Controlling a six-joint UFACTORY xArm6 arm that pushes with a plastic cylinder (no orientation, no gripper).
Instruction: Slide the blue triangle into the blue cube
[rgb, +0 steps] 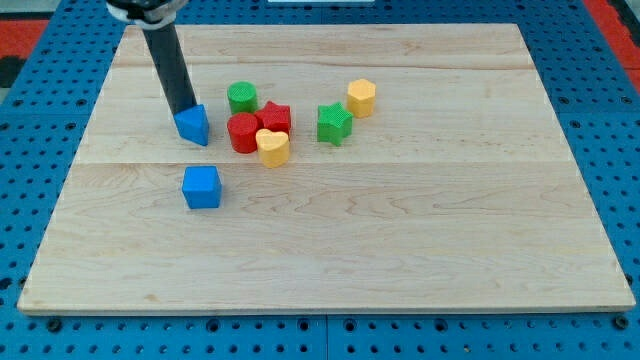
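Observation:
The blue triangle (193, 124) lies on the wooden board at the view's upper left. The blue cube (201, 187) sits just below it, a short gap apart. My tip (183, 108) is at the triangle's upper left edge, touching or almost touching it. The dark rod rises from there to the view's top left.
To the right of the triangle is a cluster: a green cylinder (241, 97), a red cylinder (243, 132), a red star (274, 118) and a yellow heart (272, 147). Further right stand a green star (334, 123) and a yellow hexagon (361, 98). The board's left edge (75, 170) is near.

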